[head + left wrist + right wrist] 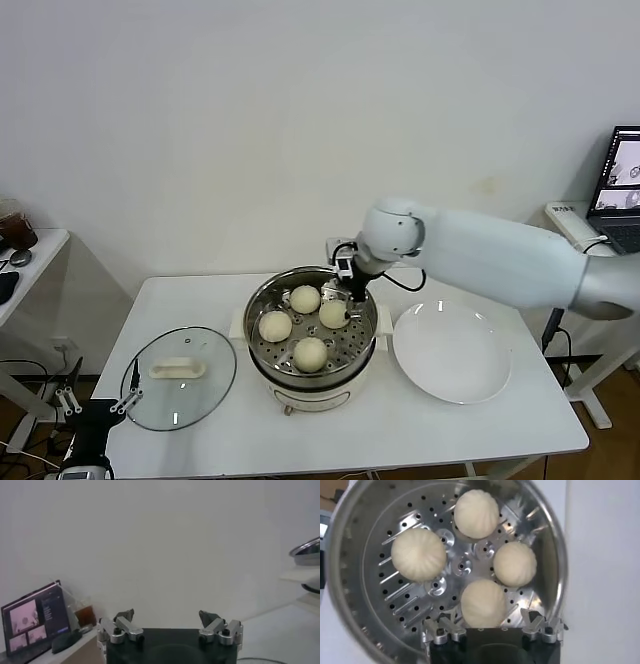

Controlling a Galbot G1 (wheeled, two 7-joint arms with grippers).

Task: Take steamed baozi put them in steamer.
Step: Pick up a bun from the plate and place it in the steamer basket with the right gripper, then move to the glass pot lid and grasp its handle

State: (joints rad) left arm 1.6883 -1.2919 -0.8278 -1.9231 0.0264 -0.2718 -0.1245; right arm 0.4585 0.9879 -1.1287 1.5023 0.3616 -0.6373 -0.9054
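I see my right gripper (492, 626) spread wide, holding nothing, poised over the steamer (258, 310) with one baozi (483, 603) directly beneath its fingers. I count four baozi, all on the perforated tray: a second (515, 564) just beyond, a third (476, 513) farthest from the gripper, and the fourth (418, 555) off to one side. They are cream-white, round, with pleated tops. The wrist view shows those pleats and the tray holes; the head view adds one plate (452, 353) beside the steamer, one glass lid (180, 378), and my left gripper (97, 406), open wide and parked low past the lid.
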